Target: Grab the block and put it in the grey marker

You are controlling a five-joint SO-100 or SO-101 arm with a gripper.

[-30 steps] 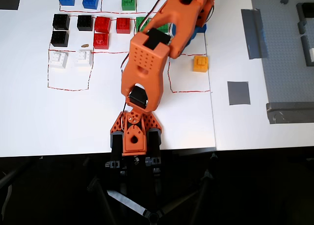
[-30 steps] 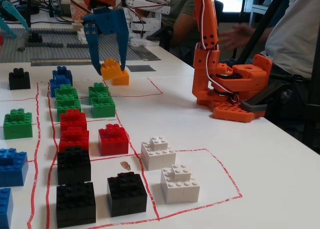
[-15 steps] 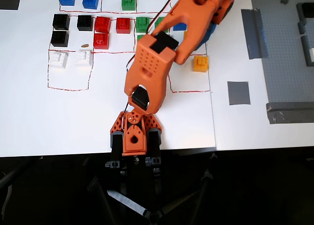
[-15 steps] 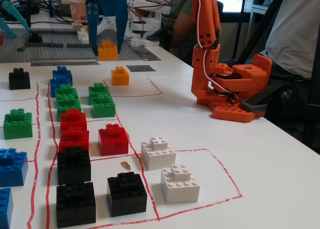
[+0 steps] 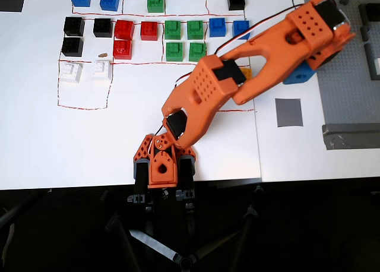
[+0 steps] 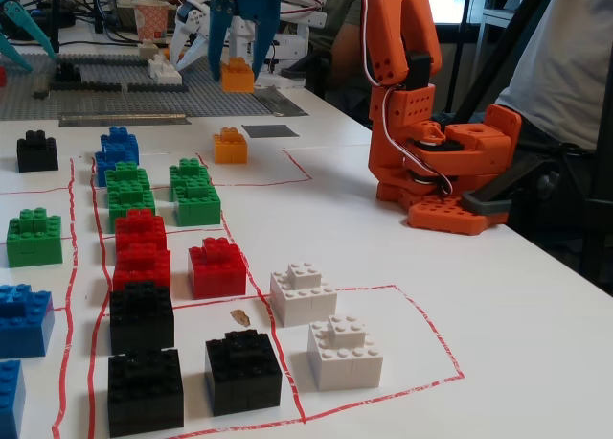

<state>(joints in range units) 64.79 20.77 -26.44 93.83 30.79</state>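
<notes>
Black plastic bricks (image 6: 146,389) sat closest to my camera; further back, the pincer (image 6: 237,63) pinched a small orange-yellow block (image 6: 238,75) above the studded baseplate (image 6: 124,86).

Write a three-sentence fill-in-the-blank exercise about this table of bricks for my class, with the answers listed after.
1. The gripper grips a block whose colour is ____.
2. The white bricks on the table number ____.
3. In the fixed view, the other orange brick stands just left of the flat marker, whose colour is ____.

Missing words: orange; two; grey.
</notes>
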